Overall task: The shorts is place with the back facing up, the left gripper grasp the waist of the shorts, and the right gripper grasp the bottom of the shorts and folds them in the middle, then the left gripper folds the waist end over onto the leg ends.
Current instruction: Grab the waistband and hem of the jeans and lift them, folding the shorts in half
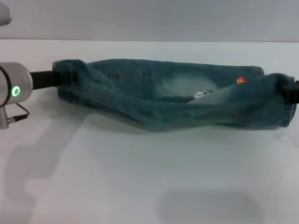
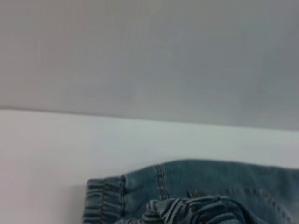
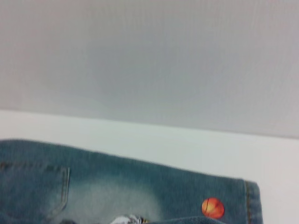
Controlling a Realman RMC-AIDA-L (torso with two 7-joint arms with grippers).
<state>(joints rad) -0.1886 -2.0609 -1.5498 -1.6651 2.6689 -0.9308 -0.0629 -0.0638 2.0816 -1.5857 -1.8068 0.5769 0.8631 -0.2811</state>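
Observation:
The blue denim shorts (image 1: 173, 93) stretch across the white table (image 1: 140, 177), with the near long edge lifted and doubled toward the far edge. At the left end my left gripper (image 1: 65, 76) is shut on the ruffled waist of the shorts (image 1: 71, 88). At the right end my right gripper (image 1: 286, 91) is shut on the bottom of the shorts (image 1: 275, 100), its fingers mostly buried in cloth. The cartoon print (image 1: 203, 94) and orange basketball (image 1: 241, 80) show near the leg ends. The left wrist view shows the waistband (image 2: 100, 200); the right wrist view shows the basketball (image 3: 212, 207) and a hem (image 3: 250, 200).
A grey wall (image 1: 140, 18) rises just behind the table's far edge, close to the shorts. Bare white tabletop lies in front of the shorts toward me. A back pocket (image 3: 37, 186) shows in the right wrist view.

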